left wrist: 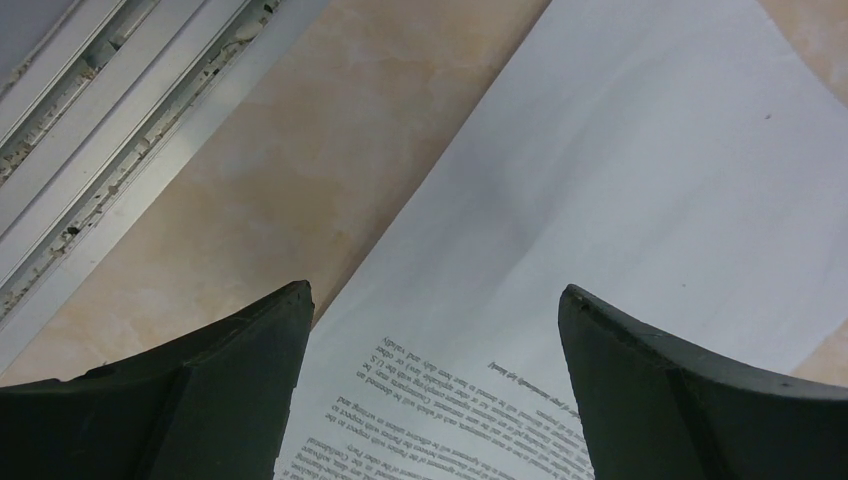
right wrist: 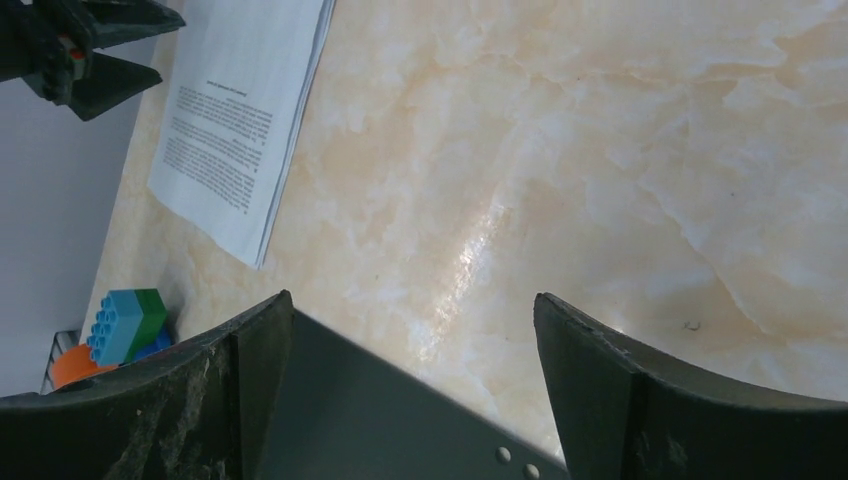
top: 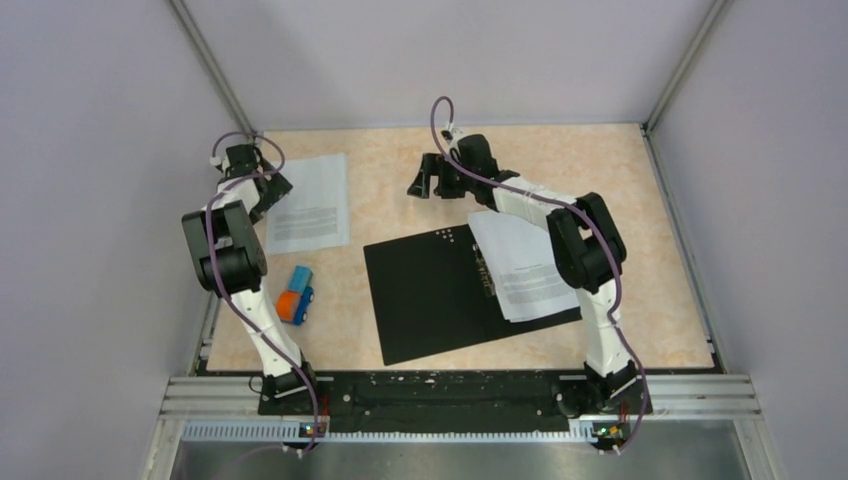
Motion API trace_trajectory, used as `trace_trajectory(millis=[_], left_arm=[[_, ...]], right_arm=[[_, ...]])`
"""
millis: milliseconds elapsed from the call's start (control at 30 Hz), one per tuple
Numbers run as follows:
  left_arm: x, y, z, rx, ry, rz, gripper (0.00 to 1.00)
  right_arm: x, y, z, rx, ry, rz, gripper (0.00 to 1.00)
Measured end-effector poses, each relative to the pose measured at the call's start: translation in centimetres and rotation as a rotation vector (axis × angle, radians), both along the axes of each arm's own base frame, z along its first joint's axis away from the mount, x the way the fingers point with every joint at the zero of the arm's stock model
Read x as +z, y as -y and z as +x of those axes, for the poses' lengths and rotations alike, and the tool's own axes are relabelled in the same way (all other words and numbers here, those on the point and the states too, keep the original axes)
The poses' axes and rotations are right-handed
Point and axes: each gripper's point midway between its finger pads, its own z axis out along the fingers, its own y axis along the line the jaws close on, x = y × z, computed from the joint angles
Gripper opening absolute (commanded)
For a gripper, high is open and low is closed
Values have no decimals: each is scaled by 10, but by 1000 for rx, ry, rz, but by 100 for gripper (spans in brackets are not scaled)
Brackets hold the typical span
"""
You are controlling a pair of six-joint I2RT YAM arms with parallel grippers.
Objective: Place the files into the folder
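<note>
- Beige marble-patterned counter (top: 400,160) — carrying everything in play.
- Flat folder (top: 430,290) with a black inside, opened out at mid-counter, both leaves down; outer covers hidden underneath.
- White printed paper sheets (top: 520,270) lying on the folder's right leaf, slightly askew, partly hidden under the right arm — judged as the part of the job done.
- Second stack of white printed sheets (top: 312,200) flat on the counter at far left, well apart from the folder — judged as the part left: to be picked up, carried across and laid on the others, then likely a cover closed over them.
- Left tool (left wrist: 435,300) released, jaws spread wide, hanging just above the second stack's edge, gripping nothing.
- Right tool (right wrist: 412,305) likewise released and empty, hovering over bare counter just beyond the folder's far edge.
- Small orange-and-blue block (top: 295,295) on the counter in front of the second stack, left of the folder; no part of the job.
</note>
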Motion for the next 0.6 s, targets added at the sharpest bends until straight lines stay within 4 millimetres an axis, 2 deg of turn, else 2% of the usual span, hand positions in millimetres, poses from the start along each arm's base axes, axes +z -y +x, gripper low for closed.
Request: trace_trajectory(millis=[133,333,600], left_arm=[[-15,-5,-3,-1,-31,-4,97],[-15,-12,-4,-12,-19,-17,96],[-12,4,10,-98,13,-98,95]], right_arm=[[0,-7,3,26,15,26,89],[-8,-15,6,50,13,41,90],[-22,-42,16,72,26,48,91]])
